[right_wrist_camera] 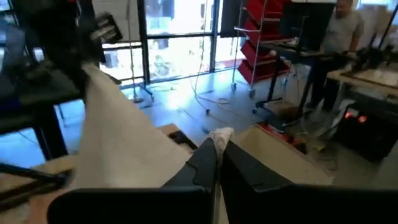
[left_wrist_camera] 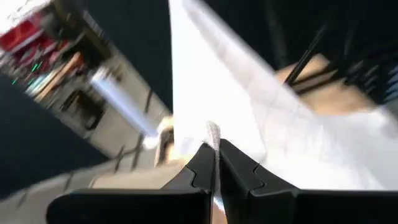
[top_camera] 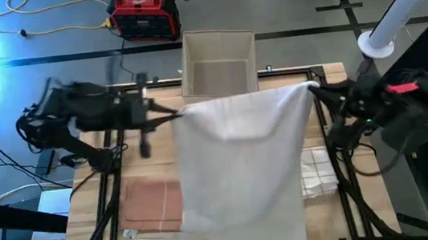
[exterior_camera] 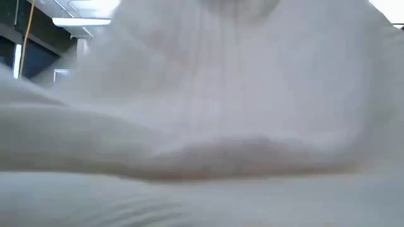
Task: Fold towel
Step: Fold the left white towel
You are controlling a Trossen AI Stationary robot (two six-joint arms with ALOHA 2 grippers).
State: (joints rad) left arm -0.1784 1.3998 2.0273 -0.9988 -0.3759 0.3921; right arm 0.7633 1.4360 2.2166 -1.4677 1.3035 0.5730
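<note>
From above, you see the towel [top_camera: 243, 165] hanging as a sheet over the worktop [top_camera: 146, 200], its top edge strung from 9 to 3 o'clock between the left gripper [top_camera: 175, 115] and the right gripper [top_camera: 315, 89]. The low view shows mostly cloth. In each wrist view the fingers are pinched shut on a corner. It looks soft, light and limp; hold it by the corners.

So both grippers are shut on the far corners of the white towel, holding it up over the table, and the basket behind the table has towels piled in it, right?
Not quite. The left gripper and right gripper are each shut on a corner of the white towel, but the high view shows the basket behind the table empty. Two other, folded towels lie on the table, one on the left and one by the right arm.
</note>
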